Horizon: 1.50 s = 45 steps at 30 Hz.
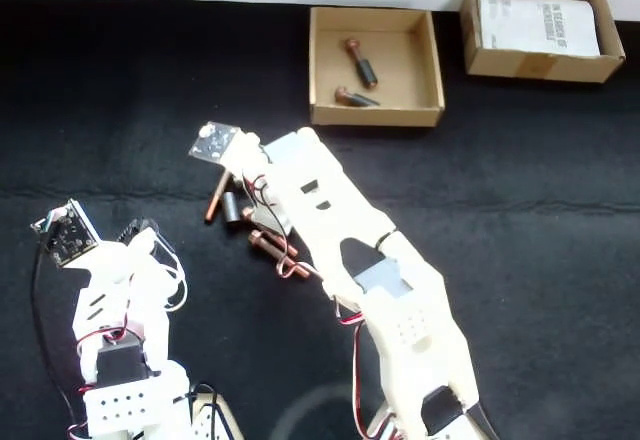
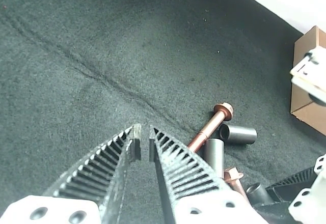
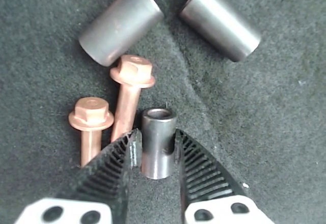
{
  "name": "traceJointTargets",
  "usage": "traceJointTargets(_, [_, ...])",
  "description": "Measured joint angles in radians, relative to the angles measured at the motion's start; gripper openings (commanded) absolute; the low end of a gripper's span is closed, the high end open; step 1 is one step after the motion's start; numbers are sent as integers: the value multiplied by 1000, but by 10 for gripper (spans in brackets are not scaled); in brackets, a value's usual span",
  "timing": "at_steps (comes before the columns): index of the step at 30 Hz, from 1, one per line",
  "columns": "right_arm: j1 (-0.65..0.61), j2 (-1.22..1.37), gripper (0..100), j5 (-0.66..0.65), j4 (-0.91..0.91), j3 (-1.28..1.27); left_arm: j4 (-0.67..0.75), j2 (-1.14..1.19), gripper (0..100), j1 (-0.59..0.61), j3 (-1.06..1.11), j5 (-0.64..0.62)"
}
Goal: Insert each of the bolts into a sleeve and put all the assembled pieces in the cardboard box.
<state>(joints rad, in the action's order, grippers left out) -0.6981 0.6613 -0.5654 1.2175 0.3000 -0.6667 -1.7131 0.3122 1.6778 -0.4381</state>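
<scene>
1. Writing: the only print I found was on a white printed sheet (image 1: 538,23) lying in the second box (image 1: 540,66), which stood just right of the cardboard box (image 1: 375,115). Its lines were too small for me to read.
2. The cardboard box stood open-topped at the far edge of the black mat (image 1: 520,240), next to the pale strip behind it. Two assembled pieces lay inside, one (image 1: 362,63) near the middle and one (image 1: 357,98) by the near wall.
3. My right gripper (image 3: 156,142) was on the near side of the cardboard box, off its left corner. Its fingers were pressed in on a sleeve (image 3: 159,147), one on each flank. The sleeve's open end pointed away from my wrist.
4. Two bolts (image 3: 131,96) (image 3: 90,127) lay just beside that sleeve with their heads away from my wrist. Two loose sleeves (image 3: 121,25) (image 3: 220,20) lay beyond them, with their ends close together. A long bolt (image 1: 216,198) lay on the left edge of the group.
5. My left gripper (image 2: 144,142) was farther from the cardboard box than the parts and to their left, over the mat. Its fingers were nearly together, with a thin slit at the tips and nothing between them.
6. Room: an unbroken run of mat lay between the parts and the cardboard box's near wall. A wider stretch spread to the right below both boxes.
</scene>
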Motion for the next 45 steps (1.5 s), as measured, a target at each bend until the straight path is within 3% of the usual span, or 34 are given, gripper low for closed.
traceJointTargets(8, [66, -9, 7, 0, 81, 121, 0, 0, 56, 0, 0, 0])
traceJointTargets(21, [143, -172, 7, 0, 512, 563, 0, 0, 53, 0, 0, -8])
traceJointTargets(26, [218, -333, 7, 95, 535, 606, -18, 0, 53, -2, 0, -95])
traceJointTargets(32, [278, -574, 7, 169, 537, 434, -146, 0, 53, -31, -129, -37])
traceJointTargets(40, [287, -927, 7, 192, 537, 81, -377, -3, 53, -166, -370, 104])
traceJointTargets(45, [290, -1125, 7, 222, 517, -97, -420, 48, 53, -236, -417, 161])
